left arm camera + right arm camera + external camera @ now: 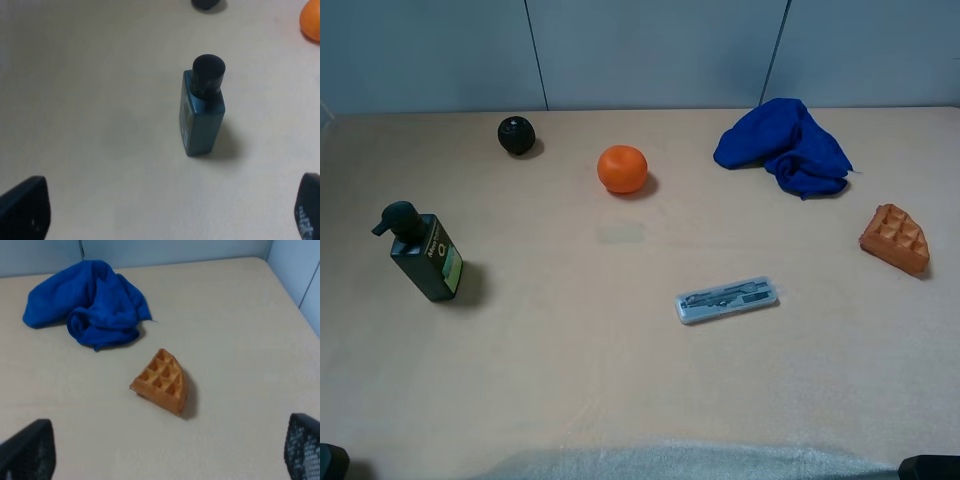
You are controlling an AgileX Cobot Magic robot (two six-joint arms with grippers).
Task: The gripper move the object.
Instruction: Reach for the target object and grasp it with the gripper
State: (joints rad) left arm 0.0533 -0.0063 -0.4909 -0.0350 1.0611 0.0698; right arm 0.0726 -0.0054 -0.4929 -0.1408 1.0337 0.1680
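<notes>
The wide beige bench (620, 380) carries a crumpled blue cloth (785, 145) and, near it by the right edge, the small orange-brown wedge-shaped toy waffle (895, 238), untouched. The right arm's black fingers (30, 450) stand spread, empty, short of it; grasp and move apparently remain.

We see the left gripper (167, 210) and right gripper (165, 449) only as cropped finger corners; beyond the left one, the orange fruit (311, 20) and black ball (205, 4) are cut off.
</notes>
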